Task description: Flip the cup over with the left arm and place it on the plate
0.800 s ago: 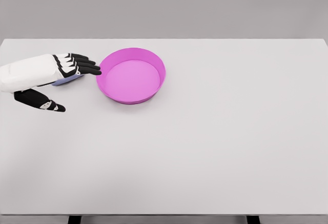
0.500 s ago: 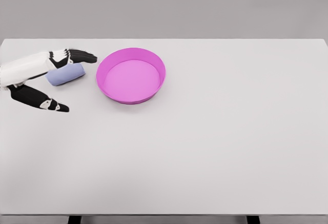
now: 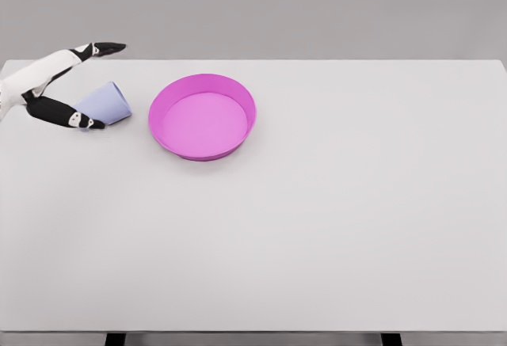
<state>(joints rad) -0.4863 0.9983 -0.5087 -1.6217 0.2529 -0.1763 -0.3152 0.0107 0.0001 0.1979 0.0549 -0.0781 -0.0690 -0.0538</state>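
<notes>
A lavender cup lies tilted on its side on the white table, just left of the plate and apart from it. The magenta plate, round with a raised rim, holds nothing. My left hand reaches in from the left edge with its fingers stretched out well above the cup. Its black thumb lies low across the cup's left front. The hand is open, spread wide around the cup without closing on it. The right arm is out of view.
The left hand's fingers, which lay flat over the cup, have lifted up and drawn back to the left. The cup is uncovered and has tilted from its earlier lie.
</notes>
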